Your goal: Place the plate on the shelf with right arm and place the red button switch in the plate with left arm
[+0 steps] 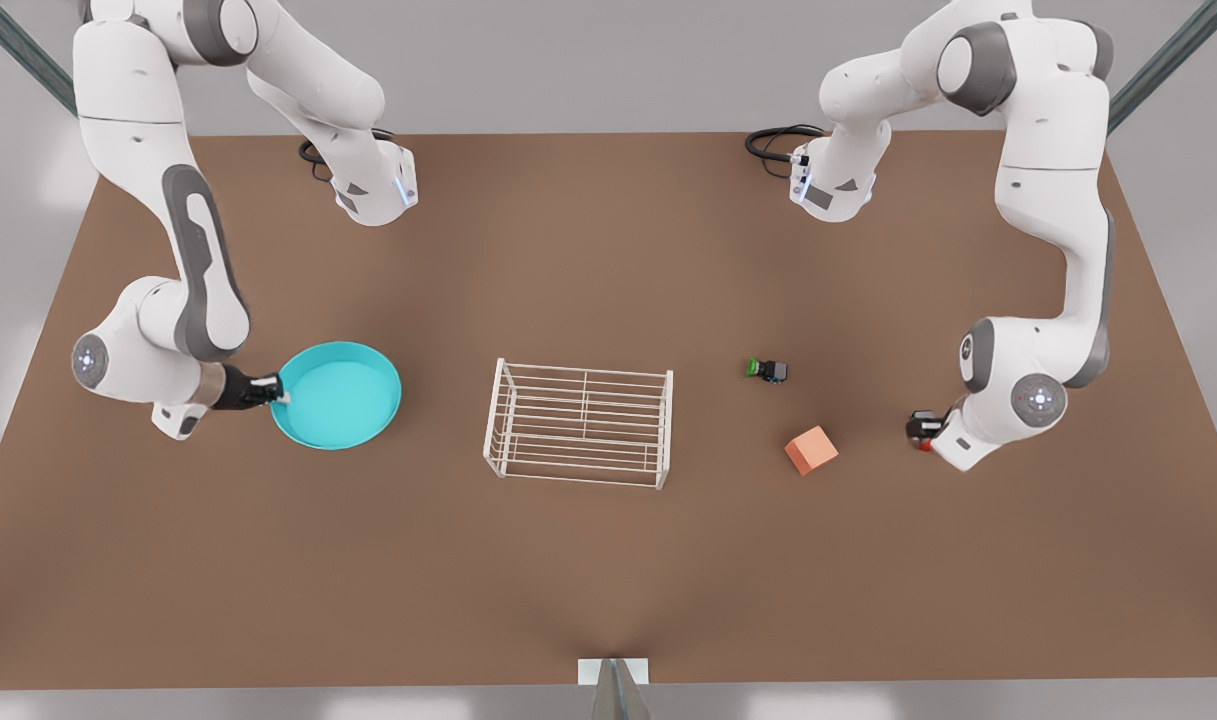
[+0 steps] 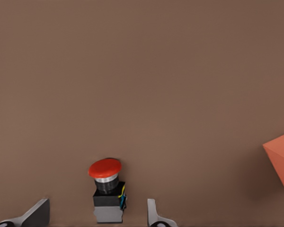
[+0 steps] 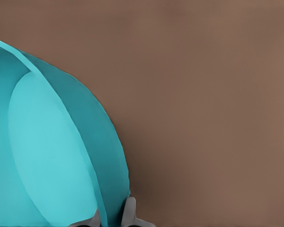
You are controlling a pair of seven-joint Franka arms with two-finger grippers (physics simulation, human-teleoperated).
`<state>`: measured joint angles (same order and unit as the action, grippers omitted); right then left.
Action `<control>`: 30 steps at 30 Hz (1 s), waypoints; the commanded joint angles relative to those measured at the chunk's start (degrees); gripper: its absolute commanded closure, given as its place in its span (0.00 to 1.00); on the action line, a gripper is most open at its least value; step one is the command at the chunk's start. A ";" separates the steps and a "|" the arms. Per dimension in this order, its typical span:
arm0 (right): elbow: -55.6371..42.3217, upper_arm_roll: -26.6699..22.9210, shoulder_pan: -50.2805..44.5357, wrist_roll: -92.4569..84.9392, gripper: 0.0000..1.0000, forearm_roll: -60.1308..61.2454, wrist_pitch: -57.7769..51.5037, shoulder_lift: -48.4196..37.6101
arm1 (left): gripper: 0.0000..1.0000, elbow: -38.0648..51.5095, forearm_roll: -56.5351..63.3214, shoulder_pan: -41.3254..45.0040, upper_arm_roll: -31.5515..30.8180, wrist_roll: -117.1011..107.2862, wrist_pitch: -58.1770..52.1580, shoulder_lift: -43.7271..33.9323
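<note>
Gripping the plate [image 1: 338,395] by its rim, your right gripper [image 1: 273,392] sits at the front view's left, with one finger inside the raised wall and one outside. In the right wrist view the fingertips [image 3: 128,213] pinch the turquoise rim narrowly between them, so the grasp looks closed on the plate. An edge hold suits a shallow dish, since the rim is the only part thin enough to fit the jaws. The plate rests on the table [image 1: 608,560], well apart from the shelf [image 1: 578,423], which stands empty at the middle with its bars facing up.

Your left gripper [image 1: 923,430] is low at the front view's right, just beside the cube [image 1: 811,449]. The left wrist view shows the switch [image 2: 107,195] lying on its side between two fingers [image 2: 154,215] held wide, with clear gaps on either side. The switch is not clamped yet. The green switch [image 1: 767,370] lies nearer the shelf, apart from both, so you are lined up on the right one.

You are at the grasp stage on both sides. I judge the plate must reach the shelf first, because the switch needs somewhere to land. Watch for the plate tilting from a one-edge hold, and for the small switch shifting as the fingers close.
</note>
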<state>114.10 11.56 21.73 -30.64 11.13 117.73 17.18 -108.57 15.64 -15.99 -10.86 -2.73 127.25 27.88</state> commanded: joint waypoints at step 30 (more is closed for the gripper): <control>-39.22 9.36 -33.42 81.97 0.79 -3.66 -8.04 20.79 | 0.06 -2.00 1.50 -1.59 0.84 1.24 8.02 4.72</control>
<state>75.43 20.90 -11.70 20.80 8.99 104.72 37.03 -110.58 17.03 -17.64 -10.00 -1.41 135.00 32.66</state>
